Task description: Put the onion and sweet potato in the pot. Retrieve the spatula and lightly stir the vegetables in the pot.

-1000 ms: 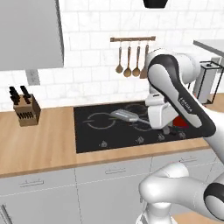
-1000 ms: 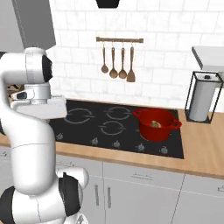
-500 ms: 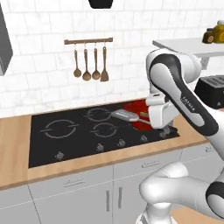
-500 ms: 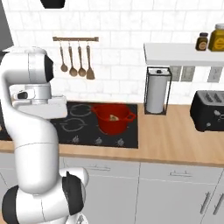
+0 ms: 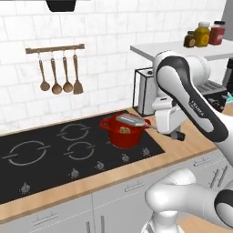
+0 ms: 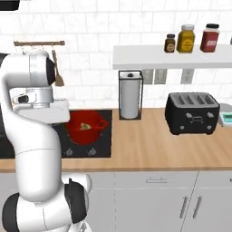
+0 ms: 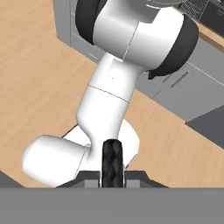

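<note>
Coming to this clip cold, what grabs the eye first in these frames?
The glossy red pot stands out on the black cooktop, at its right end, with bits of vegetable inside. A grey spatula is held in front of its rim, its handle running toward the white arm's hand at the right. On the wooden counter beyond, a paper towel holder and a black toaster sit under a shelf of jars.

The red pot (image 6: 84, 127) sat on the black cooktop (image 6: 102, 149), partly behind the white arm (image 6: 34, 131), with something yellowish inside it. To its right a paper-towel holder (image 6: 130, 95) stood on the wooden counter (image 6: 158, 149), then a black toaster (image 6: 195, 113) farther right. Three jars (image 6: 186, 39) stood on the white shelf (image 6: 149, 56) above. A utensil rail (image 6: 38, 43) hung on the tiled wall.
</note>
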Available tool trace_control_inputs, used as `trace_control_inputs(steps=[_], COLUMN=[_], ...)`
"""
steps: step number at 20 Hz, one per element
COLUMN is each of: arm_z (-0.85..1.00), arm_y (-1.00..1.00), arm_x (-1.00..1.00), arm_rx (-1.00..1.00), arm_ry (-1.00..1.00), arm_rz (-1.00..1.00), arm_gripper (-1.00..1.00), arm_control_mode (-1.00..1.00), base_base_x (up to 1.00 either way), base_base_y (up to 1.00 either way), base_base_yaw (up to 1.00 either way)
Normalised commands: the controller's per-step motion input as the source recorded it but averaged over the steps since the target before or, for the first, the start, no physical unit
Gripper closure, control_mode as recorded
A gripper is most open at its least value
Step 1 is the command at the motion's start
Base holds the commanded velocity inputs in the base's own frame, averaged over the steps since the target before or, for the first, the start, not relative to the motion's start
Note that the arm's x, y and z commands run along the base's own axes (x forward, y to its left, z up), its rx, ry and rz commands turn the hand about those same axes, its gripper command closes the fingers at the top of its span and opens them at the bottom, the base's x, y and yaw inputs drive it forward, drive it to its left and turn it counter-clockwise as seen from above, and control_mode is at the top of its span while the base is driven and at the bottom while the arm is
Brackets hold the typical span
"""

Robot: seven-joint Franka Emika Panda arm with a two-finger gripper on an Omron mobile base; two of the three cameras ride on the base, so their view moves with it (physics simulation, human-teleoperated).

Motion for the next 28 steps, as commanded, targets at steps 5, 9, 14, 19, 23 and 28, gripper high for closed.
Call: trace_control_inputs(steps=[5, 9, 14, 19, 23, 28], arm_z=[0.00, 0.00, 0.00, 0.00, 0.00, 0.00], arm_y=[0.00, 0.00, 0.00, 0.00, 0.00, 0.00], arm_x=[0.00, 0.00, 0.00, 0.00, 0.00, 0.00], arm_rx=[0.00, 0.00, 0.00, 0.00, 0.00, 0.00], arm_ry=[0.00, 0.00, 0.00, 0.00, 0.00, 0.00], arm_rz=[0.00, 0.00, 0.00, 0.00, 0.00, 0.00], arm_gripper=[1.00, 1.00, 1.00, 1.00, 1.00, 1.00], arm_control_mode=[1.00, 1.00, 1.00, 1.00, 1.00, 1.00], base_base_x=[0.17, 0.31, 0.16, 0.12, 0.37, 0.49], base_base_y=[0.00, -0.31, -0.36, -0.05, 0.00, 0.00], base_base_yaw=[-0.11, -0.09, -0.08, -0.05, -0.07, -0.06])
